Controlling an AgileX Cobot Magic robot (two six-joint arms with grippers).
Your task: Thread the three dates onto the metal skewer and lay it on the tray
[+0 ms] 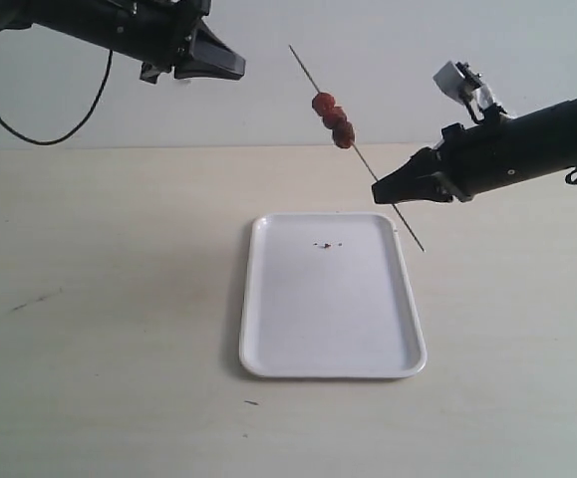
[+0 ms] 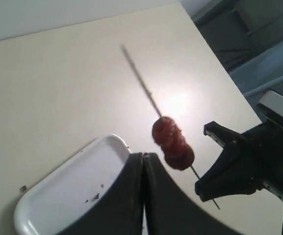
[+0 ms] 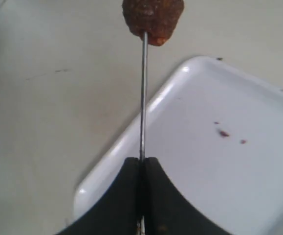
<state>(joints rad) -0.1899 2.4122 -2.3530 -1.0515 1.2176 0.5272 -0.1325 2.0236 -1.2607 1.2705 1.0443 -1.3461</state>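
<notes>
The three dates [image 1: 334, 119] are already sitting threaded on the metal skewer [image 1: 368, 171], which the right gripper [image 1: 393, 191] is pinching tight, tilted in the air above the far end of the tray [image 1: 251, 319] lying midway between the bench's side edges, while the left gripper [image 1: 236, 67] is hanging empty, jaws pressed together, so only the laying down is remaining.

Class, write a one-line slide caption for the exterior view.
Right pincer holds the skewer, three dates threaded, not yet on the tray; left pincer shut.
</notes>
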